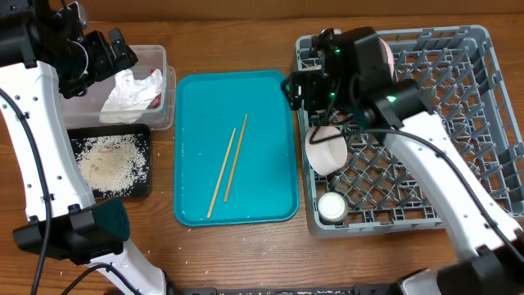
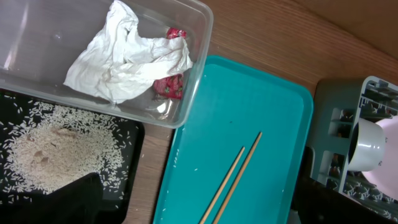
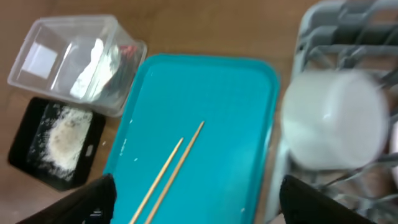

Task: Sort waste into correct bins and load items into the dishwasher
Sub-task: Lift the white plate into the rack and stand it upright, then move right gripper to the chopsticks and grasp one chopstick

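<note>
Mostly done: napkin (image 1: 131,88), wrapper (image 2: 169,86) in tub (image 1: 160,57), rice (image 1: 106,160) in black tray (image 1: 82,135) at left, dishes (image 1: 327,149) in rack (image 1: 458,123) right; I've only chopsticks (image 1: 228,164) left mid-frame, left gripper (image 1: 123,51) and right gripper (image 1: 296,88) spread, empty.

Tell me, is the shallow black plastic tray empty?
Not empty: the shallow black rectangular plastic tray holds a pile of loose whitish rice-like grains, spread across its floor.
</note>
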{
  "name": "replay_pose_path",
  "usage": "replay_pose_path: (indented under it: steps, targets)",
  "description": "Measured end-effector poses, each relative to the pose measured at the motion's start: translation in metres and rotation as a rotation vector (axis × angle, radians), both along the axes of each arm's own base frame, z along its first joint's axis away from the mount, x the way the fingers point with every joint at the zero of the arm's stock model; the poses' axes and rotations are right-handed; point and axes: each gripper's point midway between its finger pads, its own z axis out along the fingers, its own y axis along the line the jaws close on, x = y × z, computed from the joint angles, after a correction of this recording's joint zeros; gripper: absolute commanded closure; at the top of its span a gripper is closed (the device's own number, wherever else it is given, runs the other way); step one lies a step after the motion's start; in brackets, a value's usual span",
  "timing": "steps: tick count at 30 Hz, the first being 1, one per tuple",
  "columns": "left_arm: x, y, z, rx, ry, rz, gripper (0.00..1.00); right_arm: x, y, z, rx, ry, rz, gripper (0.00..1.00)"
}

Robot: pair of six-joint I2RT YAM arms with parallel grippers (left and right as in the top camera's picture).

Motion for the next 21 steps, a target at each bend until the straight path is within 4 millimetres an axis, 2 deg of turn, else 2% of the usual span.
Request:
replay_pose_path:
  steps: [4,8,14,17,21]
  targets:
    - [0.000,0.000,0.000,0.000,0.000,0.000,0.00,-0.003,0.022,-0.031,0.032,0.123,-0.021,0.28]
    - [0.002,0.000,0.001,0.002,-0.008,0.000,0.00,-0.015,0.052,-0.065,0.014,0.224,-0.030,0.30]
    - [0.006,0.002,0.003,0.008,-0.029,0.000,0.00,-0.041,0.093,-0.110,-0.073,0.306,-0.074,0.46]
    - [0.006,0.002,0.003,0.008,-0.029,0.000,0.00,-0.052,0.106,-0.130,-0.113,0.327,-0.107,0.55]
    - [0.006,0.002,0.003,0.008,-0.029,0.000,0.00,-0.053,0.111,-0.157,-0.144,0.361,-0.165,0.60]
